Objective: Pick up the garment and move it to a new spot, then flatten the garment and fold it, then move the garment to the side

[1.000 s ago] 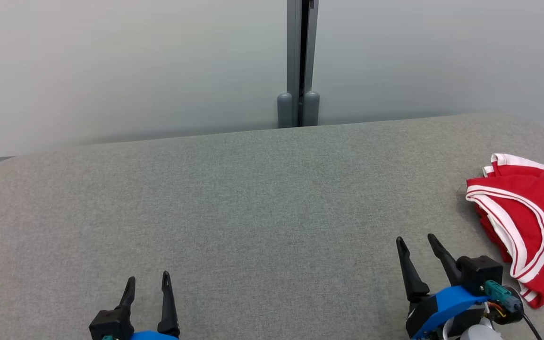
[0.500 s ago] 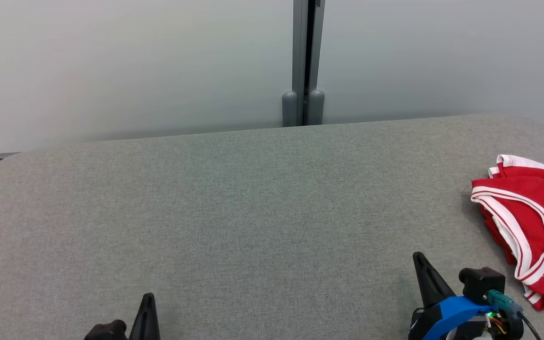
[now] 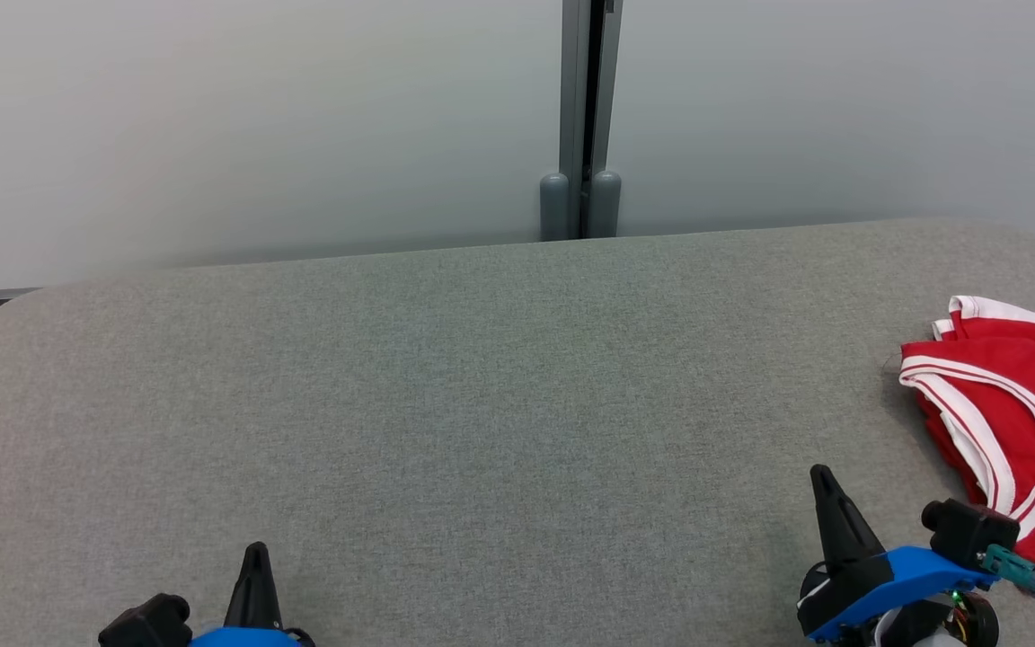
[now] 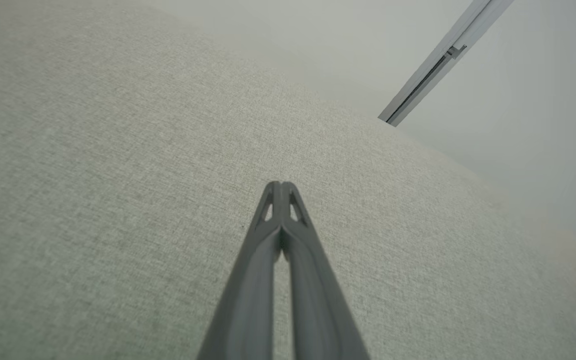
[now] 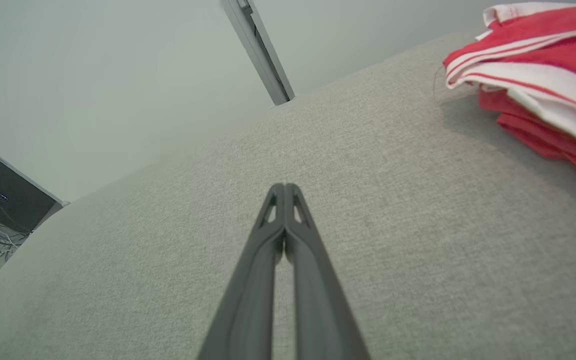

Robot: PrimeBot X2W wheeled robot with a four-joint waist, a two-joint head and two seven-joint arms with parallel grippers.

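Judging by the folded garment resting at the table's right edge, we seem finished, both the left gripper and right gripper pressed together empty, so next comes only withdrawing.

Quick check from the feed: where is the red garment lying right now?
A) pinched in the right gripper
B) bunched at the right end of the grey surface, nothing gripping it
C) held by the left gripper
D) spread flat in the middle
B: the red garment lies bunched at the right end of the grey surface, apart from the shut right gripper.
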